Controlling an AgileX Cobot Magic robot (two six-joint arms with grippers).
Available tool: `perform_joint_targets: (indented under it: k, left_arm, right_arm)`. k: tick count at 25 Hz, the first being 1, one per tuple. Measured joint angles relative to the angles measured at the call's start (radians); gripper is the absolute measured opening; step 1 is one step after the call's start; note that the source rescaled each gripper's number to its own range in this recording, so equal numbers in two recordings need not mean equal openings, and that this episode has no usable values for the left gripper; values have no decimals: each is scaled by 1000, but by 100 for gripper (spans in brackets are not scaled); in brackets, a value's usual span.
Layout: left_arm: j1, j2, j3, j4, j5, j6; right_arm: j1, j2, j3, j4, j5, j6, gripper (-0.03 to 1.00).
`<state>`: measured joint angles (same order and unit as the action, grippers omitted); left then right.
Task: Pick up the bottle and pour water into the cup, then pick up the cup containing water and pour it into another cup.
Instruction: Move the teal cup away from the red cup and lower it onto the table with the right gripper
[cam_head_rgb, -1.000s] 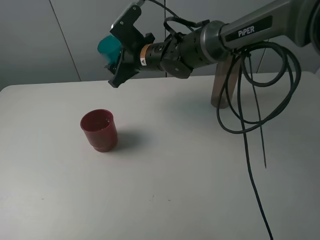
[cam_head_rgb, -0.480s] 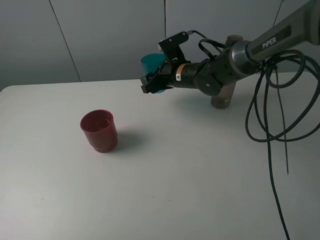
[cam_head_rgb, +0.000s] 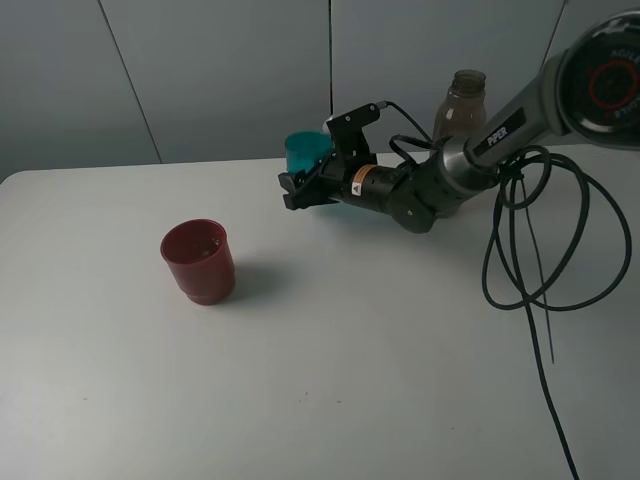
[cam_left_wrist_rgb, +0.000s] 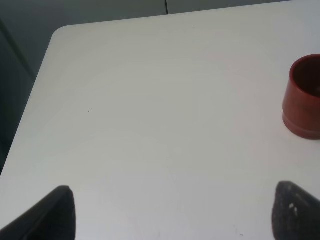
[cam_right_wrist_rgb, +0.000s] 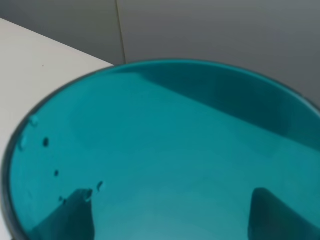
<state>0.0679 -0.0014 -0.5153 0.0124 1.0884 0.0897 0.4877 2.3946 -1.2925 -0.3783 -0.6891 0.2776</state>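
My right gripper (cam_head_rgb: 303, 185) is shut on the teal cup (cam_head_rgb: 304, 153) and holds it upright, low over the back middle of the table. I cannot tell if the cup touches the table. The right wrist view is filled by the teal cup (cam_right_wrist_rgb: 165, 150), with droplets on its inner wall and both fingers (cam_right_wrist_rgb: 75, 212) showing through it. The dark red cup (cam_head_rgb: 199, 260) stands upright on the left of the table, also in the left wrist view (cam_left_wrist_rgb: 304, 97). The grey-brown bottle (cam_head_rgb: 461, 103) stands behind my right arm. My left gripper (cam_left_wrist_rgb: 177, 220) is open and empty, well short of the red cup.
The white table (cam_head_rgb: 330, 380) has its left edge and a rounded far corner in the left wrist view (cam_left_wrist_rgb: 55, 37). Black cables (cam_head_rgb: 530, 250) hang in loops from the right arm over the table's right side. A grey wall stands behind.
The right arm has carried the teal cup from high and tilted near the red cup to the right and down, now upright near the back. The bottle's top has come into view.
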Motion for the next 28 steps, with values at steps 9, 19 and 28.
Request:
perform_joint_targets:
  k: [9, 19, 28]
  left_arm:
    - [0, 0, 0, 0, 0, -4]
    - [0, 0, 0, 0, 0, -4]
    - [0, 0, 0, 0, 0, -4]
  right_arm:
    - [0, 13, 0, 49, 36, -28, 10]
    - [0, 24, 0, 51, 51, -48, 10]
    - [0, 24, 0, 51, 52, -124, 10]
